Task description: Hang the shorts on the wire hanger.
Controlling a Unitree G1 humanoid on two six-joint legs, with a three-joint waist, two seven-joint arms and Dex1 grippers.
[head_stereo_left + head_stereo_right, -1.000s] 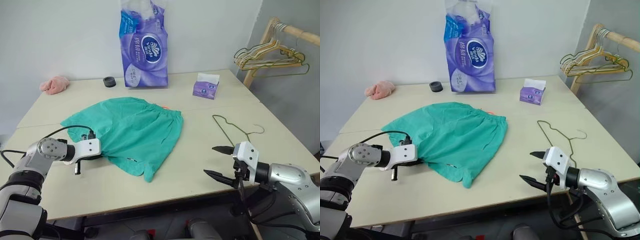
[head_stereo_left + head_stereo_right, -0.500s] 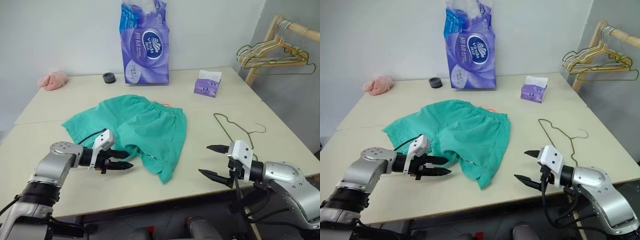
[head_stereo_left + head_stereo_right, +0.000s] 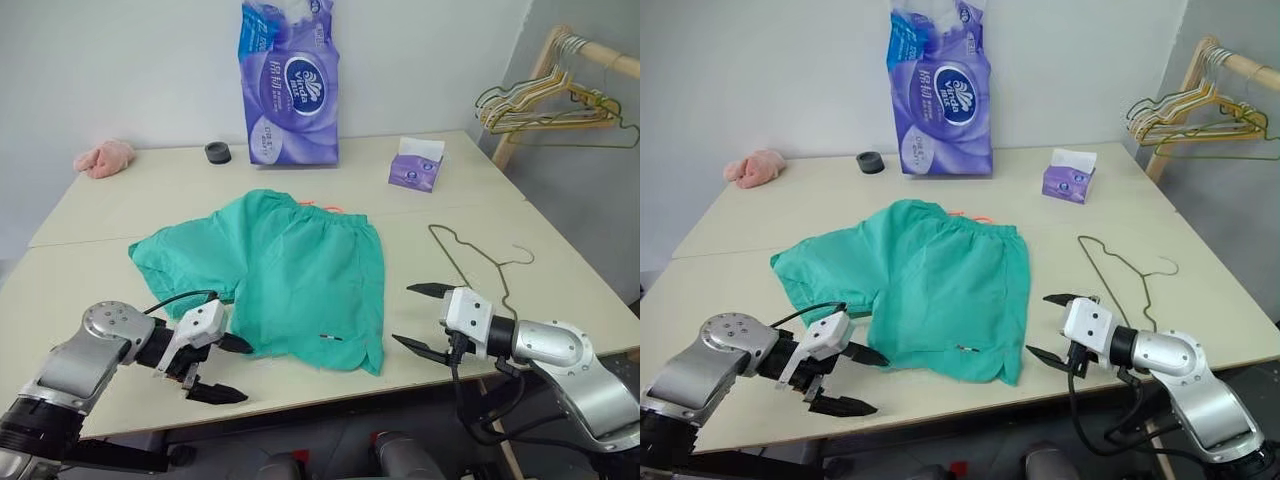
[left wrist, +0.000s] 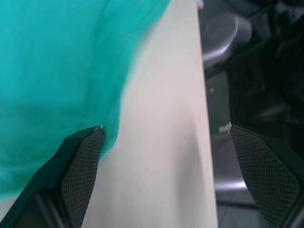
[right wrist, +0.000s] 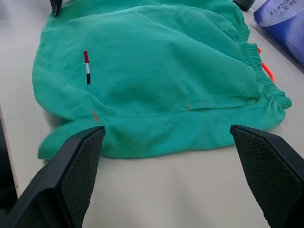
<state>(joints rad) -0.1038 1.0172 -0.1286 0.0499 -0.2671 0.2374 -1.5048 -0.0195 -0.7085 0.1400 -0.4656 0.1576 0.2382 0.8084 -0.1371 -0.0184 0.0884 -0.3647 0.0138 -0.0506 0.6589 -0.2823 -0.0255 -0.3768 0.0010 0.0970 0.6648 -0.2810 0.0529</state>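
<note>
Beige table (image 3: 90, 260) against a white wall. Shorts (image 3: 290, 270) lie flat mid-table, waistband toward the far side (orange drawstring just peeking out). Wire hanger (image 3: 470, 255) lies flat to their right, apart from them. Left gripper (image 3: 228, 368) spread wide, holding nothing, at the shorts' near-left hem. Right gripper (image 3: 425, 320) also spread wide and empty, between shorts and hanger.

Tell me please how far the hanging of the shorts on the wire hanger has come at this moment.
Done: the teal-green cloth shorts lie spread flat on the beige table. In hand: nothing; the left gripper is open beside the shorts' near edge, and the right gripper is open between the shorts and the thin grey wire hanger. Left: the hanger lies untouched on the table, so picking it up and hanging the shorts on it remain.
</note>
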